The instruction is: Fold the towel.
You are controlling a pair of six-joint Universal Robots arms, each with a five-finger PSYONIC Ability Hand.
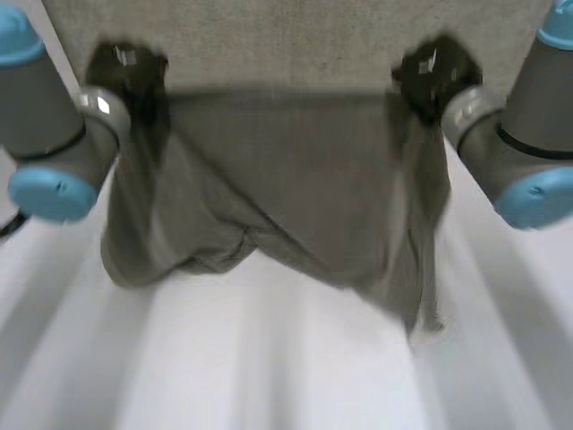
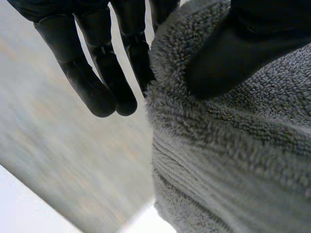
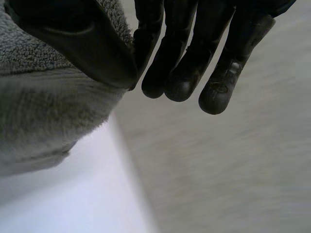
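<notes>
towel [image 1: 295, 206]: grey terry, thick looped pile, a ribbed woven band shows close up in left wrist view [image 2: 218, 174]
held up off the white table [image 1: 269, 358] by both hands, one at each end of a straight line running left-right across the table
- left hand [image 1: 130, 76]: clamped on the towel's left end. left wrist view: thumb [image 2: 233, 53] pressed flat into the pile, cloth bunched round it, fingers [image 2: 97, 82] straight on the other side of the cloth
- right hand [image 1: 434, 72]: clamped on the right end. right wrist view: thumb [image 3: 82, 48] over the towel [image 3: 43, 116], fingers [image 3: 184, 73] straight and close together just beside it

head view gives overall shape, which the wrist views don't: the cloth sags dark and slack from the hands toward the table's near edge, the lower hem uneven, bunched in a rounded lump at the left, trailing to a point lower at the right. beyond the hands, toward the far edge, a lighter flat grey stretch, the background past the table, not cloth
wrist views give the pinch and the pile texture; in the head view both hands are just dark shapes

long axis: left-right, between the grey arms, left [image 1: 54, 134] and right [image 1: 519, 152]
</notes>
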